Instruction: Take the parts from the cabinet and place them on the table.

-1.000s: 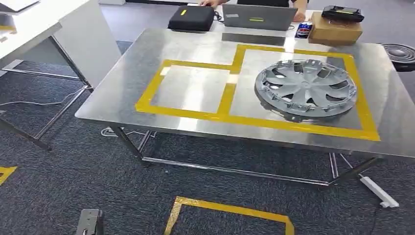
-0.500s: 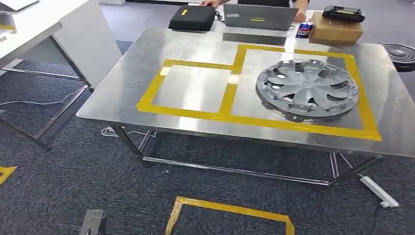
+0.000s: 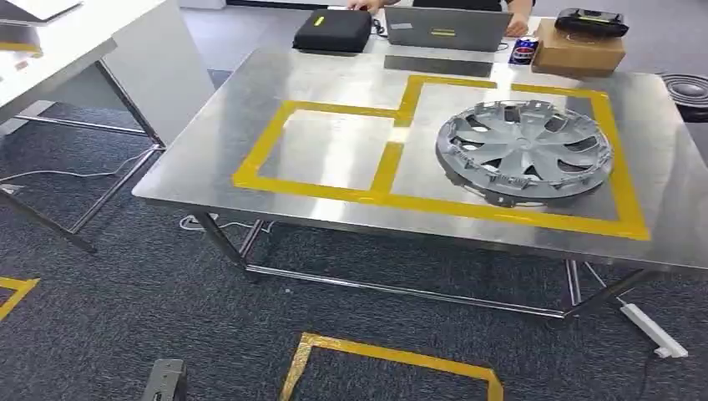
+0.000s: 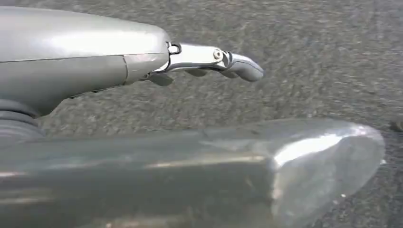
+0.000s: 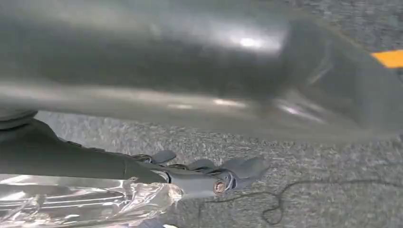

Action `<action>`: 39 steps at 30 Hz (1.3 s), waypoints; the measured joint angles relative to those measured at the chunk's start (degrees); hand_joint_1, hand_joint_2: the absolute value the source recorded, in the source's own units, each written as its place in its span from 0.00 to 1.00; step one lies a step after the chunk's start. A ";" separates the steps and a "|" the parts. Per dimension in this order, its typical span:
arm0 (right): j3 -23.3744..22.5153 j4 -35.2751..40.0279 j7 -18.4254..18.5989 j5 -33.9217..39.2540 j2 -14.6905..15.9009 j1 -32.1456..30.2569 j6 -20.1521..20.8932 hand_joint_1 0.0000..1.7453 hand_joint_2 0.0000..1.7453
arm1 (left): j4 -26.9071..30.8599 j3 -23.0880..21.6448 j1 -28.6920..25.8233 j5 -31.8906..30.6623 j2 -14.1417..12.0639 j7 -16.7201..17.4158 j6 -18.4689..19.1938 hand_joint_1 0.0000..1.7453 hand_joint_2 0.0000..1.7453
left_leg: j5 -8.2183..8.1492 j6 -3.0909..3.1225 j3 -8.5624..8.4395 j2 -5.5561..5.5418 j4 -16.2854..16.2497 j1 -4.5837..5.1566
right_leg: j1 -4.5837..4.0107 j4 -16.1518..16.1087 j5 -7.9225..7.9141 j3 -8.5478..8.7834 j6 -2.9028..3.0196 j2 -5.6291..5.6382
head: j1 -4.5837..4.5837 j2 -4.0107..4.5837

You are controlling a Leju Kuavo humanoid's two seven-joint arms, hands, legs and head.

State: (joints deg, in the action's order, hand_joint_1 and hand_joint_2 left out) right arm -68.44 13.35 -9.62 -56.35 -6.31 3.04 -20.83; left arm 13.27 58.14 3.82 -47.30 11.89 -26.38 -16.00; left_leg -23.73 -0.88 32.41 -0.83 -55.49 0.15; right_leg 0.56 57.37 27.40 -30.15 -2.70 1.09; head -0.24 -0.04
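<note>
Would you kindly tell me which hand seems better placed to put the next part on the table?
Probably the right hand: clear plastic wrapping lies against it, while the left hand hangs empty above the carpet. Its grip is unclear.

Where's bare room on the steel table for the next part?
The left yellow-taped square is bare, bordered by tape on all sides, with the hubcap in the larger taped square to its right. The steel margin left of the tape is also free. The far edge is crowded: black case, laptop, can, cardboard box.
</note>
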 joint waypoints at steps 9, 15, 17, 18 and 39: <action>3.15 -0.17 -0.18 -4.17 -0.77 -0.05 1.09 0.00 0.00 | 0.00 0.00 -0.38 0.94 -0.09 -1.49 1.18 0.00 0.00 | -6.66 -1.14 6.57 0.32 -15.28 -0.20 | 0.09 -0.11 -0.67 -0.88 1.75 -3.62 | 0.44 0.00; 5.18 -0.28 1.11 -6.40 -1.31 -0.06 1.88 0.00 0.00 | -0.02 0.00 0.11 -0.05 -0.13 0.11 1.60 0.00 0.00 | -1.99 0.13 -0.41 4.26 -0.69 0.33 | -0.73 0.03 -0.24 -0.49 0.38 -6.76 | 0.53 -0.02; 5.97 -0.33 1.11 -7.19 -1.62 0.11 2.21 0.00 0.00 | -0.07 0.00 -0.40 -0.65 -0.04 0.37 1.53 0.00 0.00 | -1.56 1.04 -0.39 2.75 -0.48 -0.02 | -0.44 0.08 0.24 -0.69 -0.36 -7.19 | 0.61 -0.02; 6.34 -0.39 1.09 -7.82 -1.75 0.18 2.36 0.00 0.00 | -0.07 0.02 -0.42 -0.63 -0.04 0.57 1.47 0.00 0.00 | -1.53 1.27 -0.31 2.36 -0.48 -0.05 | -0.34 1.76 1.73 -1.15 -0.65 -4.74 | 0.20 -0.02; 11.37 -1.14 -0.13 -11.76 -4.46 -0.01 5.31 0.00 0.00 | -0.04 1.11 -0.99 0.06 -0.61 1.77 1.49 0.00 0.00 | -6.96 -1.87 9.06 0.23 -16.97 -0.45 | 0.04 -0.47 -0.20 -0.25 2.14 -3.60 | 0.72 -0.02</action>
State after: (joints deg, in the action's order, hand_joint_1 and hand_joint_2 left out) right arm -57.07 12.22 -9.75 -68.11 -10.78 3.03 -15.52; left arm 13.22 59.25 2.83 -47.23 11.28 -24.61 -14.51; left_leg -30.69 -2.74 41.46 -0.59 -72.46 -0.30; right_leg 0.60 56.90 27.20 -30.40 -0.56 -2.51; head 0.48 -0.07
